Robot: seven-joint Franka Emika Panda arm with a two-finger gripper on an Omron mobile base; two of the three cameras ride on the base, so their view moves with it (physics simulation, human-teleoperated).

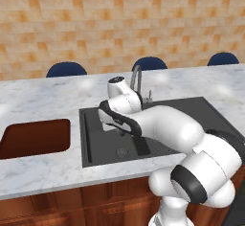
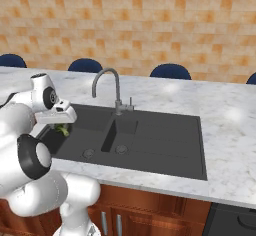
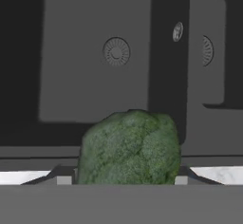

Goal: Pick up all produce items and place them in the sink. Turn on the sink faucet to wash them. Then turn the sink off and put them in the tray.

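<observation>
Even, bright rendered light; soft glare patches on the marble counter (image 1: 43,100); the sink (image 2: 165,140) stays dark; hand view looks slightly soft.

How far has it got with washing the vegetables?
Early on. The broccoli sits between the fingers of the gripper, carried above the dark sink, so pickup looks done and the drop into a basin is in hand. No water runs from the faucet, so washing is left, then shutting it off. The reddish tray on the counter is bare.
</observation>
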